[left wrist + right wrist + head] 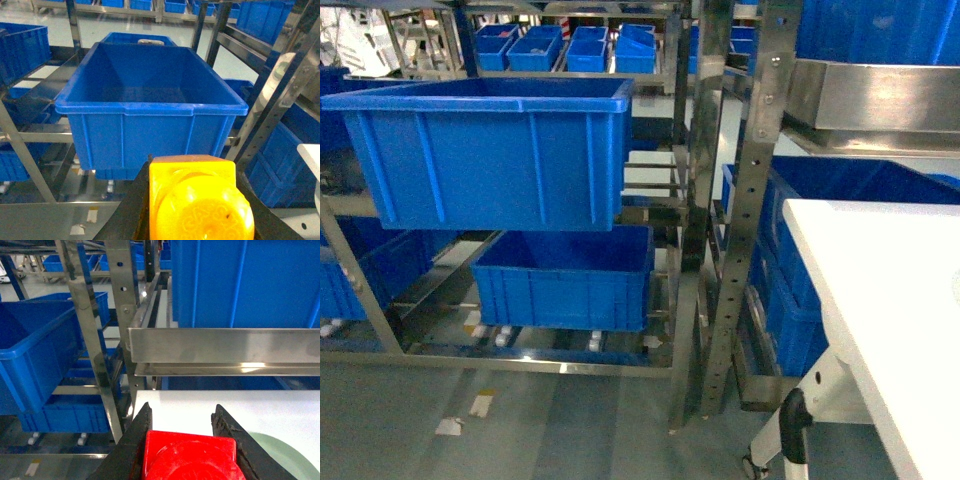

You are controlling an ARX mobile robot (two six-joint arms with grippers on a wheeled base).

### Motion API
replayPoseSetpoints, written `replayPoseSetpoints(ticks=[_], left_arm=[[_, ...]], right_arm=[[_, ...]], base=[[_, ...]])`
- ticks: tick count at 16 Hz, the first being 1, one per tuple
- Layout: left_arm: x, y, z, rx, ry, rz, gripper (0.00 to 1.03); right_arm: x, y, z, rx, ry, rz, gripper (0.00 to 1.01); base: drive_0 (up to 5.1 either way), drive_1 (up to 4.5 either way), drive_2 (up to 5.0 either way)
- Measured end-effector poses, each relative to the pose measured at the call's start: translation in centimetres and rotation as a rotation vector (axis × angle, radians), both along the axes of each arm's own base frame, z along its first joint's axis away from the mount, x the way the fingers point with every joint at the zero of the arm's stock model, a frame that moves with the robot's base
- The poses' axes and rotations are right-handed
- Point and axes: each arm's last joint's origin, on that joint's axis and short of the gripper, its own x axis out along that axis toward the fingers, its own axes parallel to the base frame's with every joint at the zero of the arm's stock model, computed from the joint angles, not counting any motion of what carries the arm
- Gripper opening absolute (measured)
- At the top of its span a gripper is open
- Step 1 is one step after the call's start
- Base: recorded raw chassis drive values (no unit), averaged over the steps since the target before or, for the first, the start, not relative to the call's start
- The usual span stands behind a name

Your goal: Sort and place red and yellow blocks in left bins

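Yellow block [192,200] sat clamped between the fingers of my left gripper [192,210], studs toward the wrist camera, low and in front of the near wall of the upper left bin [150,107]. That bin rested on the upper rail of the steel rack [695,200]; its floor looked bare as far as I could see. A second deep blue crate, the lower bin [565,275], stood on the rack's lower level, directly beneath the first. Neither arm showed in the head view.

To the right, my right gripper [187,440] was closed on the red block [187,455], holding it above the white tabletop [225,412] near that table's rack-side edge, below a steel shelf lip [225,345].

I judged the step in hand to be the carry: both blocks were grasped, neither yet dropped. The next move called for raising the yellow block over the upper bin's near rim, centring it above the open floor, then parting the fingers; the red one needed its own bin on the left, which one I could not tell.
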Motion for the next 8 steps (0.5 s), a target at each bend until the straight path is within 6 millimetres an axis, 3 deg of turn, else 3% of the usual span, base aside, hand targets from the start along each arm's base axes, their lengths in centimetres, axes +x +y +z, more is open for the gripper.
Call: replayPoseSetpoints(ticks=[8], left_arm=[[-0.01,0.01,0.02,0.000,-0.001,0.000,0.27]], right_arm=[[0.00,0.00,0.01,0.000,-0.001,0.000,0.29]], base=[[-5.0,2.43,2.4]])
